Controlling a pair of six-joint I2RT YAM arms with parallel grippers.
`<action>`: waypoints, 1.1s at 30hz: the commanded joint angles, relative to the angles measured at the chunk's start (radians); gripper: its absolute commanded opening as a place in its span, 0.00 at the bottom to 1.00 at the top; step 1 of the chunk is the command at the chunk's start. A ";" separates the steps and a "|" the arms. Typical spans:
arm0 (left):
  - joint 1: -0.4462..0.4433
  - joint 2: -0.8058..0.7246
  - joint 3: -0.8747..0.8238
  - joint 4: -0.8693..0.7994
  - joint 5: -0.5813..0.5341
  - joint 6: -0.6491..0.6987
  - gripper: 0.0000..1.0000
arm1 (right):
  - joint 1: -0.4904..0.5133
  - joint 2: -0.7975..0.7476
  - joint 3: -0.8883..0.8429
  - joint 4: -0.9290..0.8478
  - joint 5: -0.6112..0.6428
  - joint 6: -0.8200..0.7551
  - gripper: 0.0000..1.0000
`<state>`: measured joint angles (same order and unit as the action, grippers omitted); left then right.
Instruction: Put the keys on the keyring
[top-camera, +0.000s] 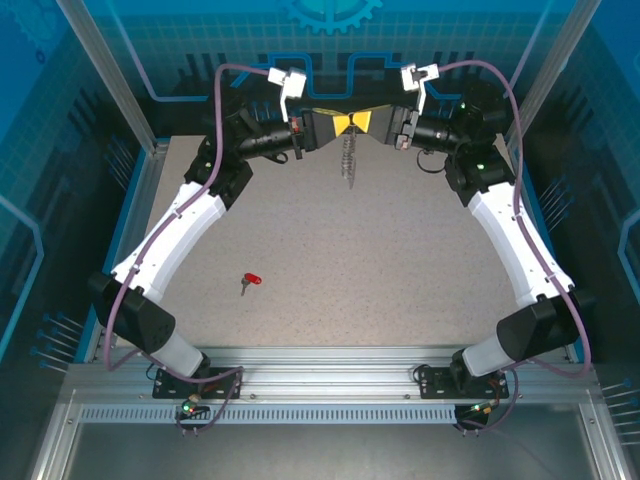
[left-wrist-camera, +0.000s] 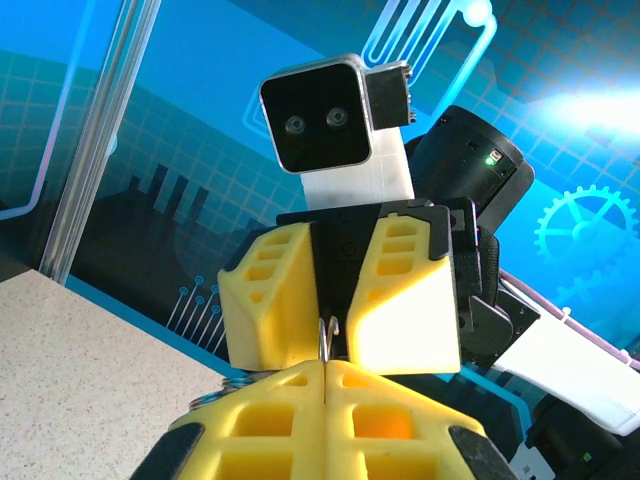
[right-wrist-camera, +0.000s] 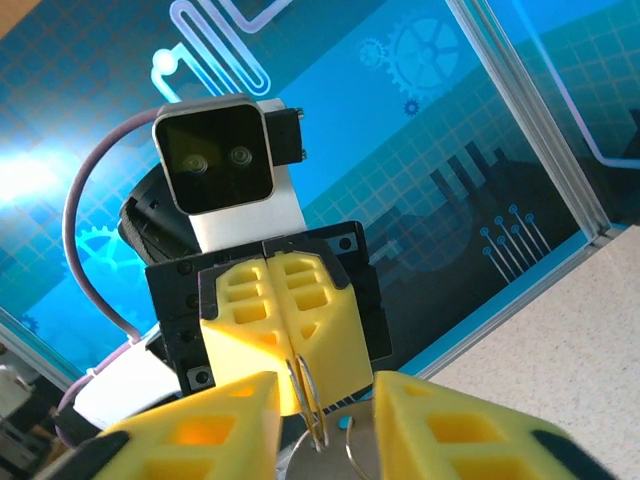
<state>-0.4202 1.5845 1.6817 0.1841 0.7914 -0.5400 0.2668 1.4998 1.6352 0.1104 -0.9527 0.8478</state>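
Observation:
The key (top-camera: 250, 281), red-headed with a short silver blade, lies on the table at the near left, far from both grippers. At the far middle the two grippers meet tip to tip above the table. My left gripper (top-camera: 345, 124) (left-wrist-camera: 327, 365) is shut on a silver wire ring of the keyring (top-camera: 348, 163) (left-wrist-camera: 327, 338), whose row of rings hangs down below the fingers. My right gripper (top-camera: 368, 124) (right-wrist-camera: 325, 400) faces it, open, its yellow fingers either side of the held rings (right-wrist-camera: 316, 412) without touching them. The keyring's dark loop is mostly hidden.
Speckled beige tabletop (top-camera: 380, 260) stretches between the arms. Blue panel walls with aluminium posts (top-camera: 105, 70) close in the back and sides. A metal rail (top-camera: 330, 385) carries both arm bases at the near edge.

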 joint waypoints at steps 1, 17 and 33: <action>-0.006 0.003 0.046 0.019 0.011 0.010 0.00 | 0.012 0.008 0.044 -0.009 -0.031 -0.012 0.17; 0.013 -0.040 0.072 -0.044 -0.108 0.112 0.99 | -0.028 0.007 0.091 -0.137 -0.022 -0.115 0.00; 0.052 -0.189 -0.071 0.116 -0.428 0.083 0.99 | -0.056 -0.012 0.091 -0.148 0.023 -0.178 0.00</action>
<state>-0.3725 1.3956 1.5505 0.3187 0.3618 -0.5068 0.2260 1.5093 1.6951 -0.0742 -0.9386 0.6788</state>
